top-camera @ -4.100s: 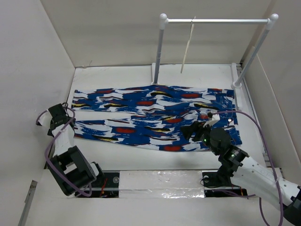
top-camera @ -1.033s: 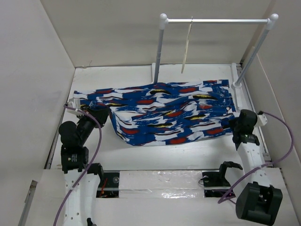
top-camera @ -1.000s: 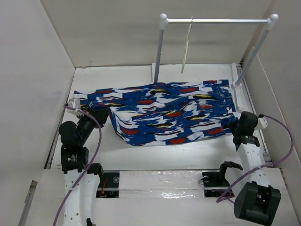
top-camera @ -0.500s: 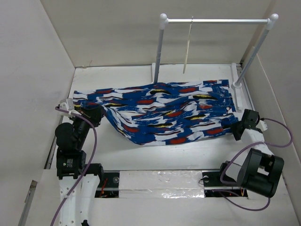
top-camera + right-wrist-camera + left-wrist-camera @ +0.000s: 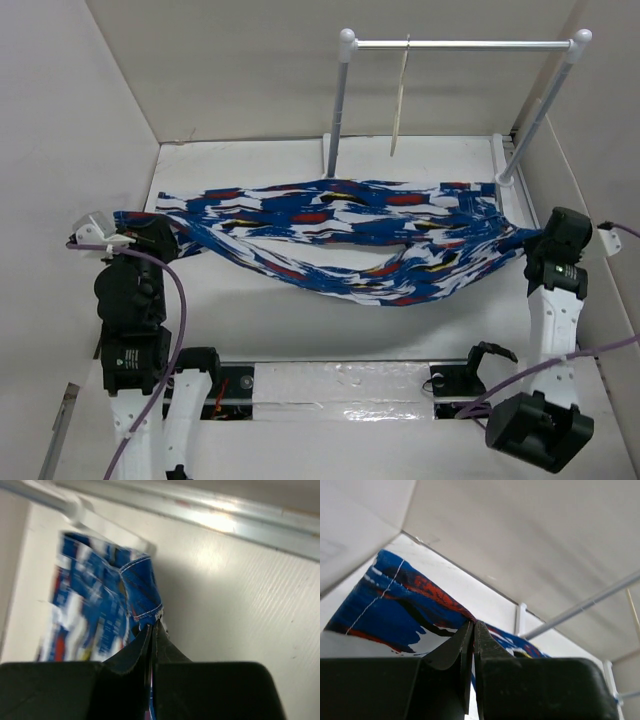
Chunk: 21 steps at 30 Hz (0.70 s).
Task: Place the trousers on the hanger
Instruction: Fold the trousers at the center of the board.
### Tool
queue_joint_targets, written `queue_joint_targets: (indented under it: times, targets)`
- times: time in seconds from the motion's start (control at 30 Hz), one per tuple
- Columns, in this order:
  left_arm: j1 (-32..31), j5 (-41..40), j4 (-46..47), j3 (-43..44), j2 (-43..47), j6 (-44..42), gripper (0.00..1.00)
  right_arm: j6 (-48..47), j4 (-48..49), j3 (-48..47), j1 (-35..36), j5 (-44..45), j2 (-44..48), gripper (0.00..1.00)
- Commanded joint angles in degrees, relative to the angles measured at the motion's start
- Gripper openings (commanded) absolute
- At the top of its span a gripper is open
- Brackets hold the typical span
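Part of the blue patterned trousers [image 5: 340, 235] hangs stretched between both arms, sagging in the middle above the table. My left gripper [image 5: 150, 238] is shut on their left end, and the cloth [image 5: 405, 602] shows pinched at my fingertips [image 5: 473, 625]. My right gripper [image 5: 535, 240] is shut on the right end, a blue hem [image 5: 142, 597] caught at its tips [image 5: 152, 625]. The cream hanger [image 5: 399, 100] hangs edge-on from the rack's crossbar, behind the trousers and apart from both grippers.
The white-poled rack [image 5: 342, 100] stands at the back with a metal crossbar [image 5: 460, 44] and feet on the table. White walls [image 5: 90, 130] close in on the left, back and right. Purple cables [image 5: 180, 300] loop beside each arm.
Both arms have swung outward and upward, lifting part of the trousers off the table and pulling them long. The right gripper has shut on the right end.
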<state>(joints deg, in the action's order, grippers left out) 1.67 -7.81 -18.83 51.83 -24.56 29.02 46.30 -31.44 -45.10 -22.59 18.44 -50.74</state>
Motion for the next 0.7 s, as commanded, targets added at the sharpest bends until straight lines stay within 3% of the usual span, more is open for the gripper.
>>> queue_joint_targets:
  times: [0.0,0.17,0.37,0.5,0.67]
  targets:
    - [-0.18,-9.41,1.60,4.24,0.30,-2.03,0.00,-1.92,-8.63,-7.79,-0.44,8.54,4.06,0.03]
    - [-0.18,-10.90,2.83,2.40,2.14,-1.86,0.00,-3.41,-16.08,-11.23,-0.44,10.73,8.46,0.05]
    - [-0.18,-12.58,2.22,0.64,1.80,-1.94,0.00,-7.72,-17.61,-10.36,-0.44,11.10,10.22,0.07]
    - [-0.18,-12.49,3.10,-2.43,-0.66,-1.94,0.00,-9.57,-14.18,-11.14,-0.44,7.59,4.70,0.07]
    - [0.78,-9.61,3.45,-3.41,-11.63,-0.28,0.00,-10.18,-10.05,-13.87,-0.44,6.96,-4.35,0.07]
